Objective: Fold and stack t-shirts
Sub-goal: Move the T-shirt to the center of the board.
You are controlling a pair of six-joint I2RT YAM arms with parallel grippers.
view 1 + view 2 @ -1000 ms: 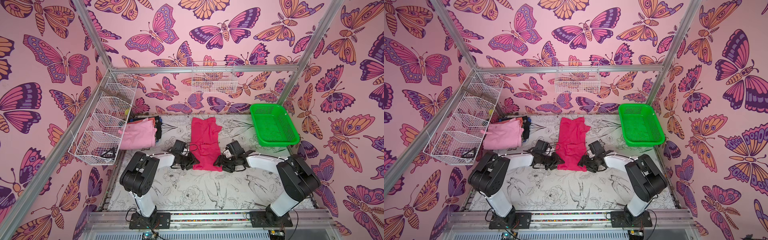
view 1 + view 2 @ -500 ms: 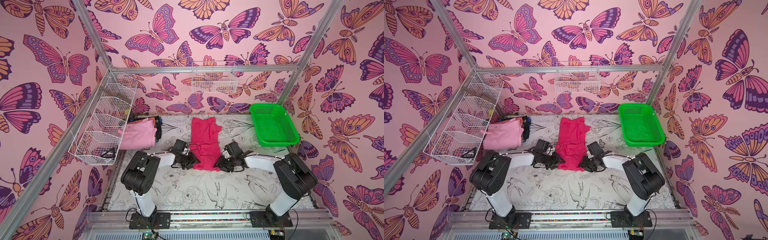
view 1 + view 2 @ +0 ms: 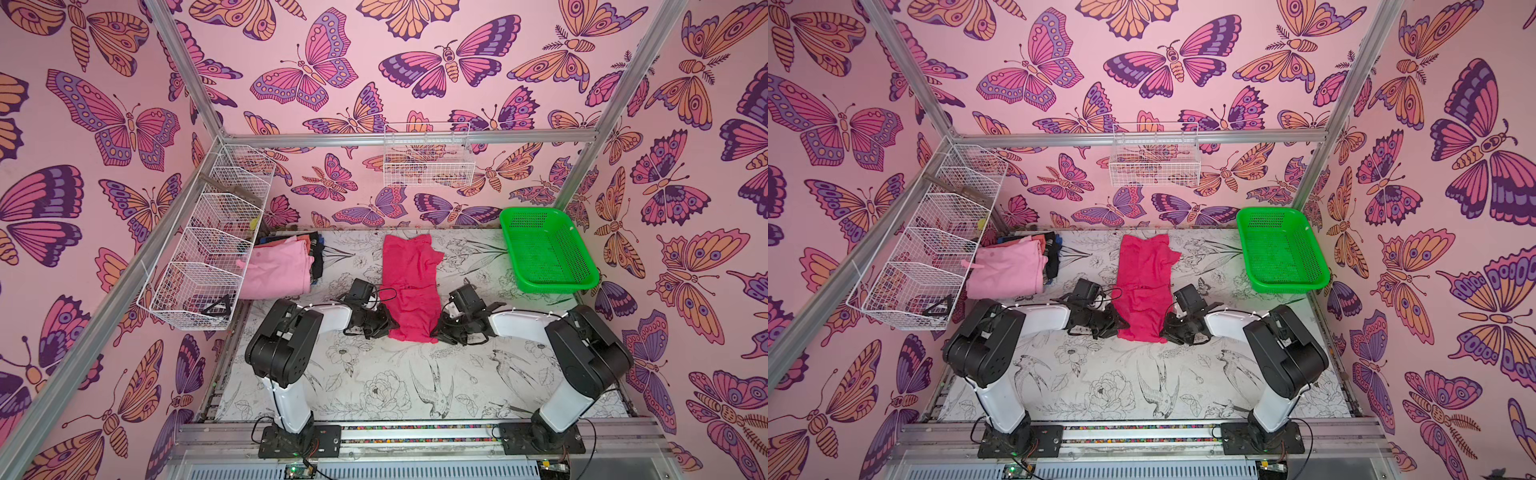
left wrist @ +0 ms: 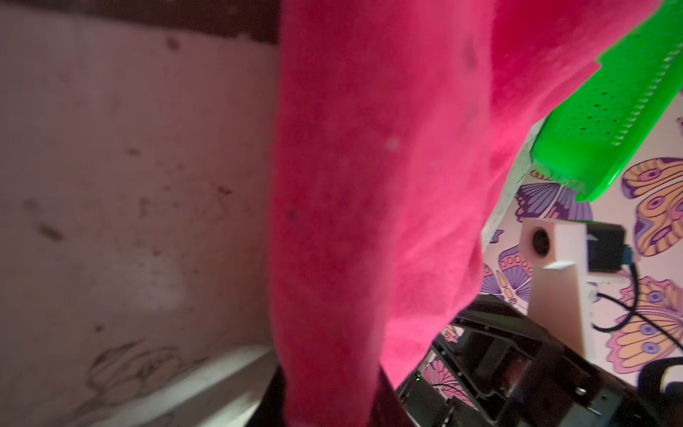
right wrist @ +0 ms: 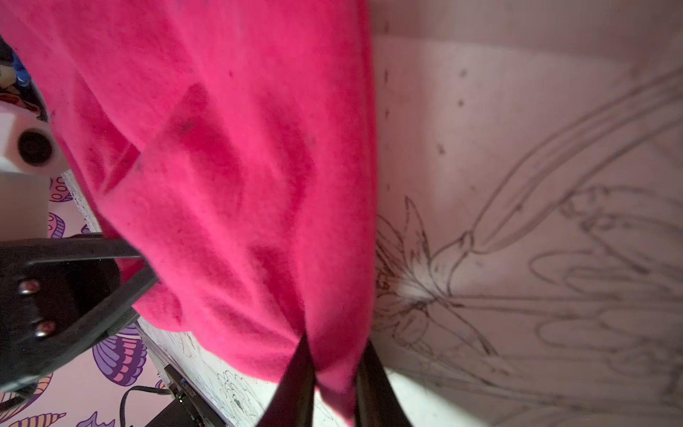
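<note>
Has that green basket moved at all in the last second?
No. The green basket sits in the same spot beside the back-right frame post.

Both arms are bent low, upper links rising from their bases and white forearms reaching inward, nearly level. The left arm (image 3: 328, 318) sets the left gripper (image 3: 388, 328) at the near left corner of the crimson shirt (image 3: 411, 286). The right arm (image 3: 519, 323) brings the right gripper (image 3: 436, 331) to the near right corner, so the two grippers face each other across the cloth. In the right wrist view the dark fingers (image 5: 301, 380) pinch a fold between them. The left fingers are mostly hidden (cloth drapes over them), yet the fabric runs in between them, pinched as well.
</note>
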